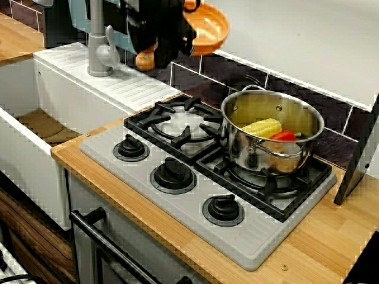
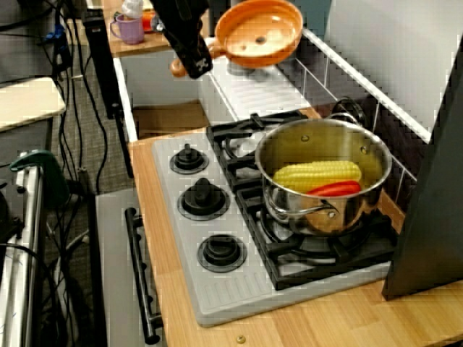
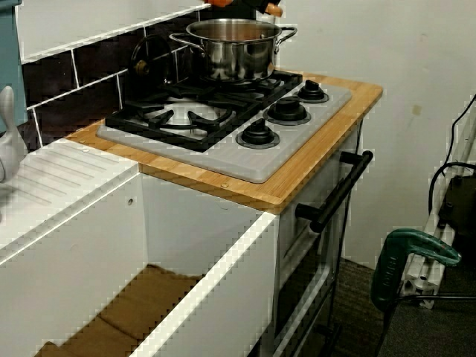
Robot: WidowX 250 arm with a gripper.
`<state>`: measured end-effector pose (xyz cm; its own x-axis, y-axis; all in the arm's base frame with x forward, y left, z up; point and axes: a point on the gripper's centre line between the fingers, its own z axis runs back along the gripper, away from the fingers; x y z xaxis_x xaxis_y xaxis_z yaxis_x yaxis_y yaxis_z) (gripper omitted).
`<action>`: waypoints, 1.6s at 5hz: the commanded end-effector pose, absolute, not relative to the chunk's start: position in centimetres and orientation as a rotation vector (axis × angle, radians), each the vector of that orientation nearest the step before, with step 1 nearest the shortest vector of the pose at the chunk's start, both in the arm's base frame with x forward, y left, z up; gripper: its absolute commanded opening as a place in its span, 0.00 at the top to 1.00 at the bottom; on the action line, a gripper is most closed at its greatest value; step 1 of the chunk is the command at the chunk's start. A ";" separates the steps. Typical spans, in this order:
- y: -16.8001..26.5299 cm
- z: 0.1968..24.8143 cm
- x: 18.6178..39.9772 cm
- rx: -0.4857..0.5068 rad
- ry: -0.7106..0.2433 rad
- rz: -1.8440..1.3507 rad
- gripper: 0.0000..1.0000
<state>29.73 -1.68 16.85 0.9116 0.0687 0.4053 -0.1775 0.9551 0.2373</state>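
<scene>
Gripper (image 2: 195, 56) pinches orange pan (image 2: 262, 30) by its handle, high over empty burner, apart from steel pot (image 2: 354, 208); probably best carried level, grip tight on handle.

Orange pan (image 2: 262, 30) hanging in mid-air
Round and shallow, it is tilting, showing its inside, and hovering high at the scene's far side.
</scene>
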 end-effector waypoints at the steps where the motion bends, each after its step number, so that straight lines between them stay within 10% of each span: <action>1: 0.7 15.5 30.2 0.224 -0.391 0.159 1.00; 8: -0.8 9.4 30.0 0.212 -0.302 0.133 1.00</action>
<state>29.58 -0.78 8.07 0.9588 0.1005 0.2659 -0.1555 0.9684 0.1949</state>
